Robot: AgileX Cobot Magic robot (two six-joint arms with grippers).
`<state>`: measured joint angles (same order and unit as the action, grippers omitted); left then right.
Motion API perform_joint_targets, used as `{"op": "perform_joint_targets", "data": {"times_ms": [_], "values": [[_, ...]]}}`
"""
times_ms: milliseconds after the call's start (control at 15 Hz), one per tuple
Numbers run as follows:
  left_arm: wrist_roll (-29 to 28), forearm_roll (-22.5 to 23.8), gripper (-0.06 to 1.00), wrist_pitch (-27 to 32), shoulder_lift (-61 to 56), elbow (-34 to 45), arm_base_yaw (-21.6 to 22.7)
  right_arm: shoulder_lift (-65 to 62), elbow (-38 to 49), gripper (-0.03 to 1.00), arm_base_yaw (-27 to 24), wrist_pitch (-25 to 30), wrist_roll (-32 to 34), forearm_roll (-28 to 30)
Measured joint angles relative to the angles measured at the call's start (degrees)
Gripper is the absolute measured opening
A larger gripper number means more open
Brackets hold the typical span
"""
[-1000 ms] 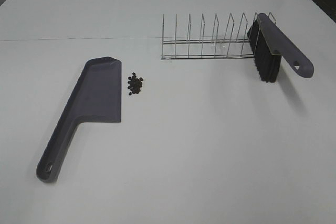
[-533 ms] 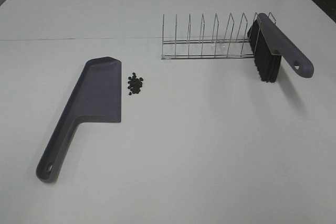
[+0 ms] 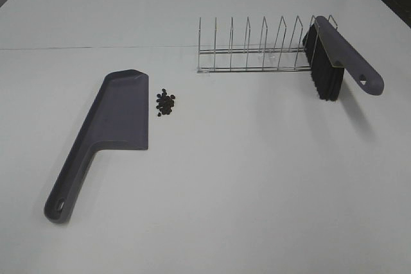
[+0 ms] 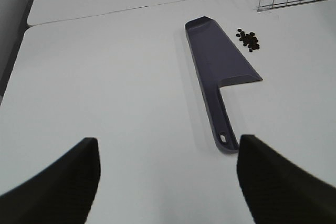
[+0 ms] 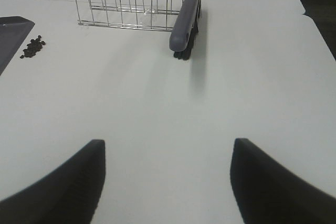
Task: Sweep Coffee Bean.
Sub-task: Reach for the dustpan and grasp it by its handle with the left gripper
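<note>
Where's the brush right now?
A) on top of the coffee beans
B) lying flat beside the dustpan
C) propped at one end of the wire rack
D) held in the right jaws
C: the brush stands at the far right end of the wire rack, well away from the dustpan and the coffee beans.

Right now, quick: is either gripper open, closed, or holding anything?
Left gripper: open, holding nothing.
Right gripper: open, holding nothing.

Bright, even overhead light w/ soft shadows, slight glare on white table (image 3: 244, 210), imgs sharp.
</note>
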<state>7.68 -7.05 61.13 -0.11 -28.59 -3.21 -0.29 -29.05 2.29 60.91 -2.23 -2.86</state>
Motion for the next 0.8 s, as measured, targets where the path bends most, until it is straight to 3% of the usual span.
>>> {"op": "perform_joint_targets", "data": {"times_ms": [800], "values": [[-0.6,-0.1,0.67,-0.1,0.0,0.0,0.0,0.0,0.0,0.56,0.0,0.0,0.0,0.0]]}}
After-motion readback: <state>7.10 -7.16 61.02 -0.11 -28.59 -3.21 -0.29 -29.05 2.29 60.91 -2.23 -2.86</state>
